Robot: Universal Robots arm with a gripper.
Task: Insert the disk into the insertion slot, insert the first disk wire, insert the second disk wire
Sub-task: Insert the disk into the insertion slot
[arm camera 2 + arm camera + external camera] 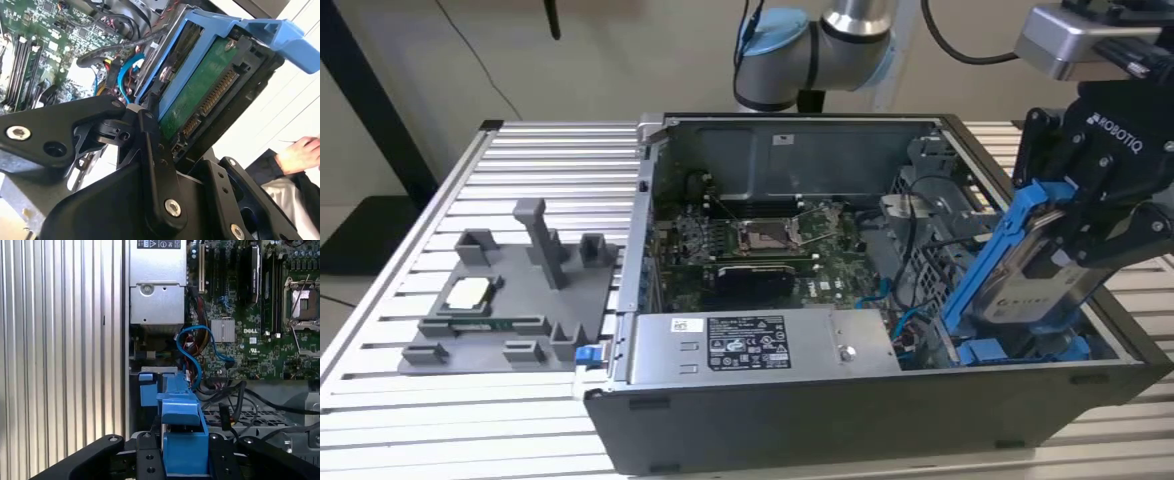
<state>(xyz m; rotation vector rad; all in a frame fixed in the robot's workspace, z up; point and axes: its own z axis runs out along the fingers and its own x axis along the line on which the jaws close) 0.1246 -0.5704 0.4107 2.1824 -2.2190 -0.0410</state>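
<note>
While the gripper (1081, 235) pinches the disk (1025, 262) by its upper half, the disk's long axis stands steeply tilted. Its top leans toward the exterior view's right and its lower end is down inside the case (761, 430) at the slot (927, 290), so I judge it not yet seated. There is print on the disk's face, a white label on the power supply (761, 345) and lettering on the gripper's body, none read off here.

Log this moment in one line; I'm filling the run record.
claw: shut on disk | disk: tilted, lower end at insertion slot | not seated
</note>
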